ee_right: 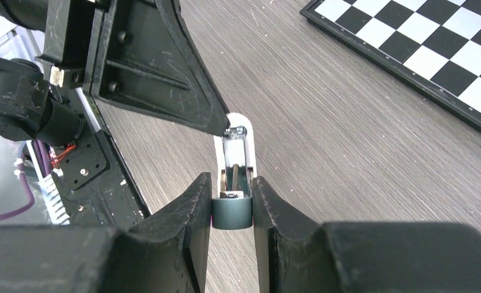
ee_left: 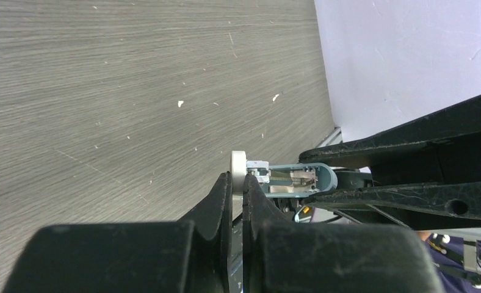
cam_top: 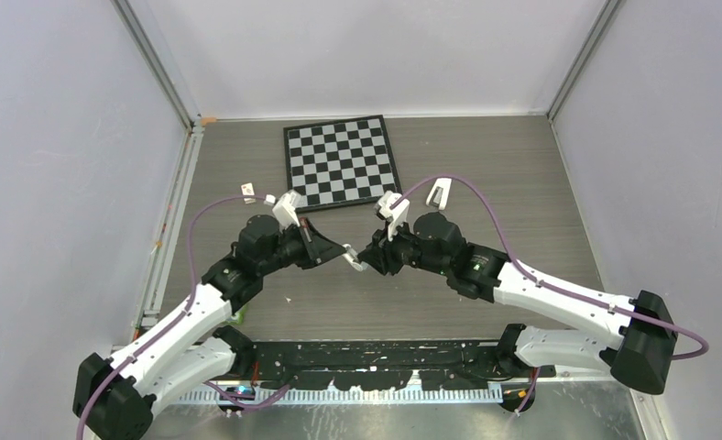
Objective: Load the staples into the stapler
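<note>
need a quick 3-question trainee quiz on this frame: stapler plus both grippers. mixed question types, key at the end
1. True or false: the stapler lies on the chessboard.
2. Which part of the stapler does the right gripper clamp? A: its grey-blue rear end. B: its white front tip. C: nothing, its jaws stand wide open.
3. Fill in: the left gripper is ___ on a thin white edge at the stapler's front.

Key
1. False: both grippers hold it between them, off the board.
2. A
3. shut
</note>
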Controlling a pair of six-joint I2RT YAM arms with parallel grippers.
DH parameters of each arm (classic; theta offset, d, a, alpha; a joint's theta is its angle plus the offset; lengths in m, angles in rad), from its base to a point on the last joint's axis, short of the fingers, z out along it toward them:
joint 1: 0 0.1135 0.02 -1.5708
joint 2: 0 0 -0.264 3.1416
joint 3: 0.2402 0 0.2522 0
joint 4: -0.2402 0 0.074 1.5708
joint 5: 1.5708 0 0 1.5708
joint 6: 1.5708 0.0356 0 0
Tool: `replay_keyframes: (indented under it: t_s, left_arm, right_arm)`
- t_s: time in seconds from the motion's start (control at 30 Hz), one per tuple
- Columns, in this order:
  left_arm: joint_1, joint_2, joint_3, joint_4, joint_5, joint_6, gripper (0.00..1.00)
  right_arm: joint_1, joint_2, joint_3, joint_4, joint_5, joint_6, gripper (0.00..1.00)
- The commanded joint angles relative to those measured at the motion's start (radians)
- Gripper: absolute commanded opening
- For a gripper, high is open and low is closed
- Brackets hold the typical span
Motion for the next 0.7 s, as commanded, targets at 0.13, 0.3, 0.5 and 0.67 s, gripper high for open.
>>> replay_keyframes:
  t_s: [0.13, 0.3, 0.5, 0.67]
  left_arm:
    - [0.008, -0.060, 0.036, -0.102, -0.215, 0.041, 0.00]
    - [0.008, -0.083, 0.043, -0.116, -0.237, 0.032, 0.00]
    - [0.009, -0.113, 0.028, -0.087, -0.259, 0.008, 0.00]
    - [0.008, -0.134, 0.002, -0.023, -0.244, -0.027, 0.00]
  right_arm:
    - [0.006, -0.085, -0.053, -0.002, -0.019, 0.036, 0.29]
    - [0.007, -0.116, -0.119, 0.024, -0.024, 0.076, 0.30]
    - [0.008, -0.132, -0.144, 0.030, 0.008, 0.104, 0.38]
    - [0.007, -0.123, -0.165, 0.101, 0.019, 0.160, 0.47]
